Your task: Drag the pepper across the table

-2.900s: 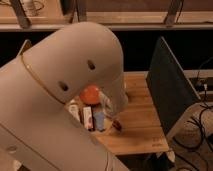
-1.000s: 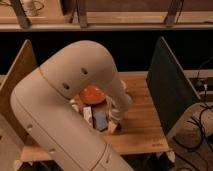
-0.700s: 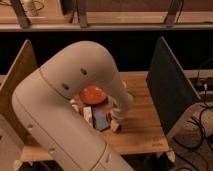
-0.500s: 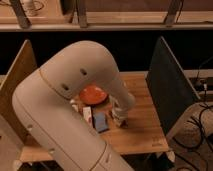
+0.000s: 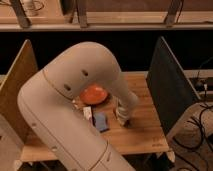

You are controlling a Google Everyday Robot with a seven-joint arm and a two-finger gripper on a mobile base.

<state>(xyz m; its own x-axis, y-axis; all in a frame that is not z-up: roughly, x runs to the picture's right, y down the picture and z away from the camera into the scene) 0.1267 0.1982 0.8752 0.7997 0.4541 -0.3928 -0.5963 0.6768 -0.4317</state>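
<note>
My large white arm fills the middle of the camera view, and its end reaches down to the light wooden table (image 5: 142,131). The gripper (image 5: 122,119) rests low on the tabletop, just right of the blue pad (image 5: 101,122) and in front of the orange-red plate (image 5: 94,94). It is shut. I cannot make out whether any part of the pepper shows beside or under the gripper, so I cannot tell whether it is held.
A small white object (image 5: 87,113) lies left of the blue pad. A dark upright panel (image 5: 167,85) borders the table's right side and a wooden panel (image 5: 20,85) its left. Cables (image 5: 200,130) hang off to the right.
The arm has swung so the gripper came down right of the blue pad, where the pepper lay earlier. I can no longer make out the pepper clearly. Over the last second the gripper moved down and sideways and closed.
</note>
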